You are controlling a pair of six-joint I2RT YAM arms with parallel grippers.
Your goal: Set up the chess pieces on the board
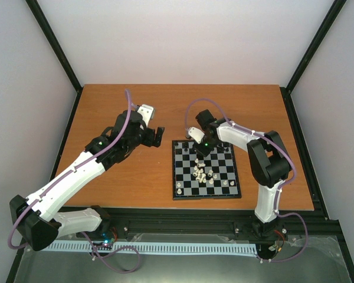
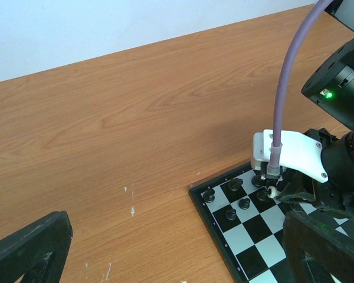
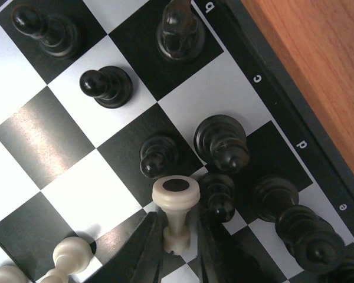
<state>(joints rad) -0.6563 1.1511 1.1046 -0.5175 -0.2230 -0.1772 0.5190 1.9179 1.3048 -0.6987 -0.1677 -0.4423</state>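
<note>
Within right claw [image 3: 178, 239], seemingly: cream chessman [image 3: 176, 197]

Worktop [image 1: 135, 177] left of board [image 1: 206, 197]: open passage. Far edge: black pieces [image 3: 221, 141] packed round right claw [image 3: 178, 230] pinching white piece [image 3: 176, 197]. White cluster [image 1: 202, 172] obstructs board centre.

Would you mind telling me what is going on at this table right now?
Chess pieces are being set up on a small chessboard. The right hand has its fingers pinched on a cream-white chess piece, which is tipped over among the black pieces near the board's far left corner. More white pieces sit clustered mid-board. The left hand hovers open over the wooden table beside the board, holding nothing.
</note>
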